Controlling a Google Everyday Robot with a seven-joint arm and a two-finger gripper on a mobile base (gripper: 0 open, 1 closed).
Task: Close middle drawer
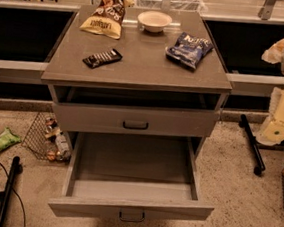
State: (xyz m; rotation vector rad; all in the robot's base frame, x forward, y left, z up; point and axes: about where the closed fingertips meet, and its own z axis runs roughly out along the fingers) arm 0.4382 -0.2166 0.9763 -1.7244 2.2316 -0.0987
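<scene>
The middle drawer (133, 177) is a wide grey box pulled far out of the cabinet toward me, and it is empty inside. Its flat front panel (73, 205) carries a small dark loop handle (132, 216). Above it, the taller-fronted top drawer (91, 116) with the same handle (135, 125) stands slightly out, with a dark gap under the countertop. The lowest drawer is hidden beneath the open one. My gripper (280, 121) is the pale shape at the right edge, level with the countertop's front edge and well to the right of the cabinet, touching nothing.
On the countertop (137, 60) lie a yellow chip bag (105, 11), a white bowl (154, 21), a blue chip bag (189, 50) and a dark snack bar (102, 58). A wire basket of items (46, 139) stands left of the cabinet. Black poles lie on the floor on the left (7, 193) and right (252, 143).
</scene>
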